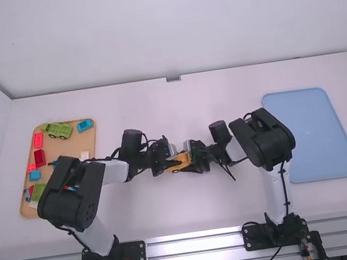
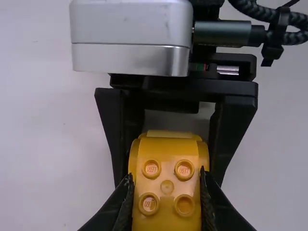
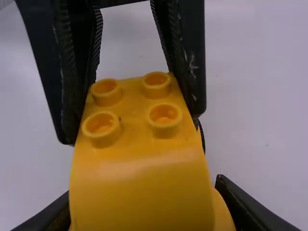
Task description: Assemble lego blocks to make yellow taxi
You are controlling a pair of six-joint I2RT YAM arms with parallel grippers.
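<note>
Together, left gripper [image 1: 174, 163], right gripper [image 1: 189, 158] — jaws clamping a yellow block [image 3: 139, 183].

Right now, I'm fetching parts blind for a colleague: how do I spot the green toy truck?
On the white table, find the tan tray at the robot's left. The green toy truck sits near its far edge, between a red brick and a blue brick. Unlike those plain blocks, it has a vehicle's shape and dark wheels.
</note>
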